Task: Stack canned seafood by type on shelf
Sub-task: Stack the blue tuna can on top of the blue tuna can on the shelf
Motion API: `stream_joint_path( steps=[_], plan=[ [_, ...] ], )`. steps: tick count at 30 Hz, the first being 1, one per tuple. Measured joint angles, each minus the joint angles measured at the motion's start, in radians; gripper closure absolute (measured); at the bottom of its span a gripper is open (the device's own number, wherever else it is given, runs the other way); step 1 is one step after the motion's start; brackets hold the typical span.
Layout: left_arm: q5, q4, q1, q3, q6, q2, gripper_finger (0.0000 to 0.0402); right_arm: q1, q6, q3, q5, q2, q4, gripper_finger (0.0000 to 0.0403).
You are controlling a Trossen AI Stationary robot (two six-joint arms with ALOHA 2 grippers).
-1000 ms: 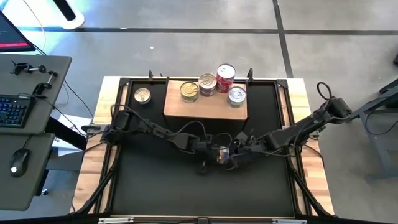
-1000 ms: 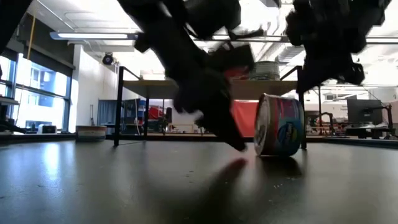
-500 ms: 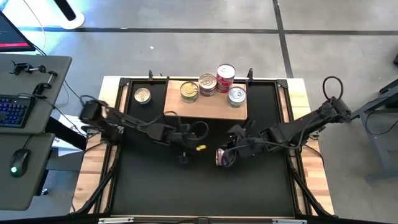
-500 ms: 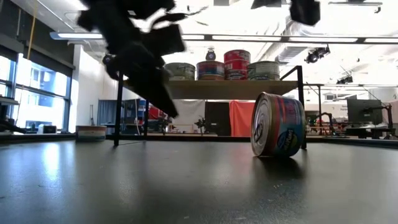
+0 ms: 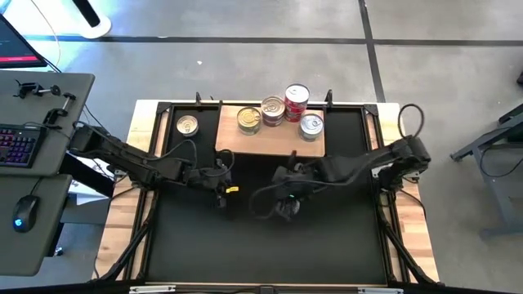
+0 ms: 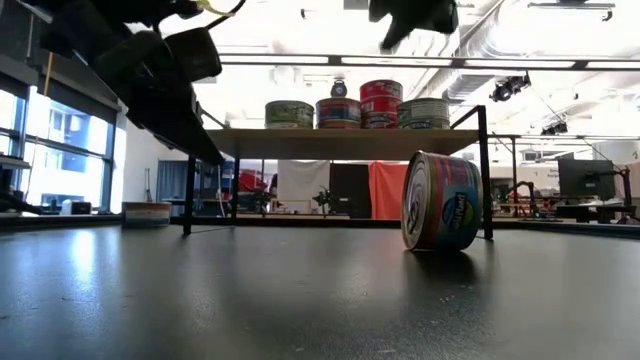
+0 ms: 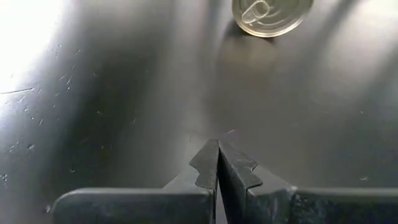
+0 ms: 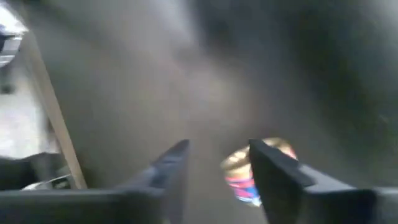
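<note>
Wooden shelf (image 5: 270, 135) already carries four tins, one stacked. In front of the shelf a can (image 6: 441, 201) stands on edge beneath the right tool (image 5: 284, 204), jaws parted, empty. Left of the shelf, another tin (image 5: 187, 125) waits; left tool (image 7: 217, 163) clenched, empty.

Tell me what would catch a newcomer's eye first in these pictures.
A can stands on its edge on the black mat, in front of the shelf. On the shelf, four cans sit along the back edge, and one more can lies on the mat beside it. Both arms hang over the mat's middle, the left gripper shut, the right gripper open just above the tipped can.
</note>
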State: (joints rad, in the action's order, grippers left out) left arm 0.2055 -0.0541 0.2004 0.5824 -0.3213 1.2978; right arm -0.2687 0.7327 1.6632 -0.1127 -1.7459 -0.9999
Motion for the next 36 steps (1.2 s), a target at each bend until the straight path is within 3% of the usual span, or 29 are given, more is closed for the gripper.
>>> stream_joint_path(
  steps=[5,10,18,24,28,36],
  plan=[
    [-0.019,0.002,0.022,0.000,-0.002,-0.005,0.0401,0.087,0.163,0.057,0.004,-0.094,-0.229,0.0136],
    [-0.057,0.000,0.054,0.000,-0.016,-0.005,0.0401,0.118,0.308,0.057,0.006,-0.134,-0.285,0.0073],
    [-0.085,-0.001,0.085,0.000,-0.017,-0.005,0.0401,0.083,0.485,0.042,-0.033,-0.133,-0.301,0.0065],
    [-0.157,0.000,0.087,0.000,-0.018,-0.006,0.0401,0.048,0.647,-0.126,0.042,-0.094,-0.179,0.0066],
    [-0.166,0.000,0.096,0.000,-0.018,-0.006,0.0401,0.033,0.765,-0.198,-0.013,-0.057,-0.025,0.0066],
    [-0.167,0.000,0.095,0.000,-0.018,-0.006,0.0401,0.022,0.884,-0.209,-0.069,-0.117,-0.006,0.0066]
  ],
)
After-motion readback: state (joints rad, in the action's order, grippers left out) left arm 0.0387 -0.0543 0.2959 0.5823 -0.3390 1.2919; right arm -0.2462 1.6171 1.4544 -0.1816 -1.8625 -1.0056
